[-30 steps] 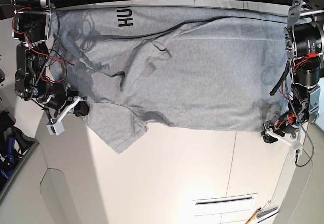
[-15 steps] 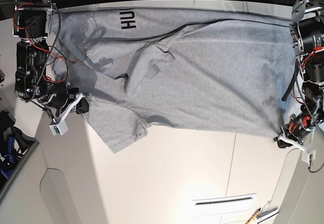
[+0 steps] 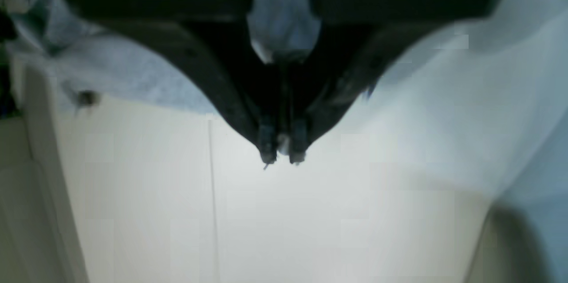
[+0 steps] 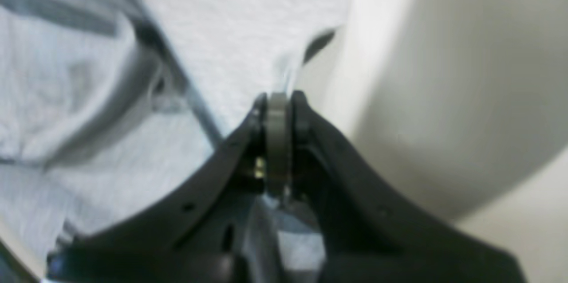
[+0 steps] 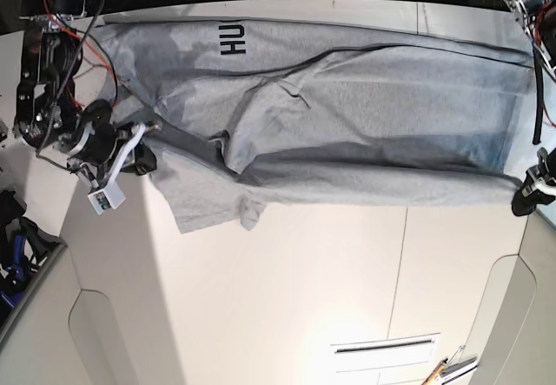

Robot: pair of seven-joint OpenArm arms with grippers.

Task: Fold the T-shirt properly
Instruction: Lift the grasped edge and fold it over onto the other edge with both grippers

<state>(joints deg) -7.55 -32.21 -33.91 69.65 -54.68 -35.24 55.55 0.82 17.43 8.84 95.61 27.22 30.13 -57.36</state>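
On table (image 5: pixel 304 298) | T-shirt (image 5: pixel 347 133) print "HU" | left claw (image 5: pixel 528 195), right claw (image 5: pixel 143 155) both grasping T-shirt

Gripper (image 4: pixel 278 141) pinched tight on a thin fold of the T-shirt (image 4: pixel 80 96), black jaws pressed together. Creased grey cloth spread to the left of and above the gripper. Pale worktop (image 4: pixel 443 96) to the right, blurred.

Black arms (image 5: pixel 52 98) – red wires, white clips – with curved black fingers (image 3: pixel 230 96).
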